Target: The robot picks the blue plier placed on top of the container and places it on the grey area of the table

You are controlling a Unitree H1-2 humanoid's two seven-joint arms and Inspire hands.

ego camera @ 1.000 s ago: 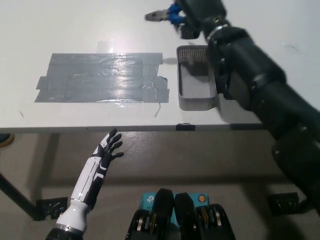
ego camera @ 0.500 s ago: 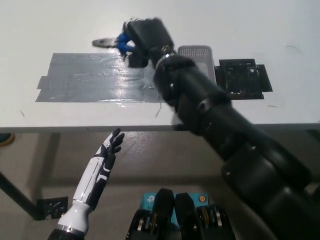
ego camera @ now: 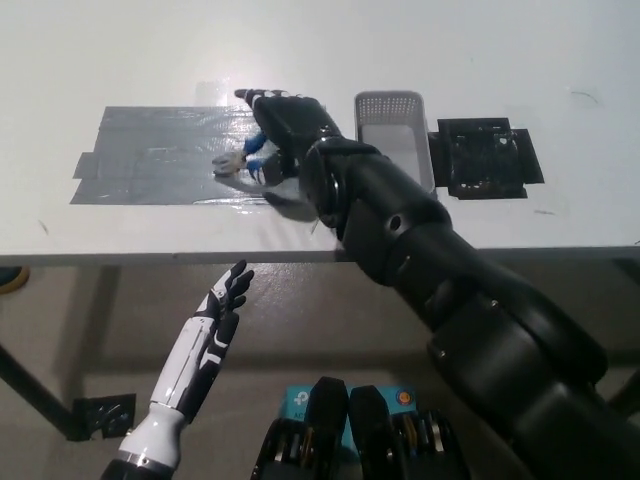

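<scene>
Blue-handled pliers (ego camera: 243, 157) lie on the grey tape patch (ego camera: 160, 160), the black right hand (ego camera: 283, 125) open above them; the white left hand (ego camera: 222, 303) hangs open below the table (ego camera: 120, 50).

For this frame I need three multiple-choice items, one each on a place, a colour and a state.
1. Where is the blue plier?
A. over the grey area
B. in the container
C. on the floor

2. What colour is the resting left hand?
A. red
B. white
C. green

3. What state is the right hand in?
A. shut and empty
B. out of view
C. open above the plier

Answers:
1. A: the plier's metal nose sits low over the grey area of taped table, left of the container.
2. B: the white hand hangs below the table edge at lower left, fingers spread and empty.
3. C: the black fingers are stretched open above the plier, and parts of the blue handles show as well as the nose.
</scene>
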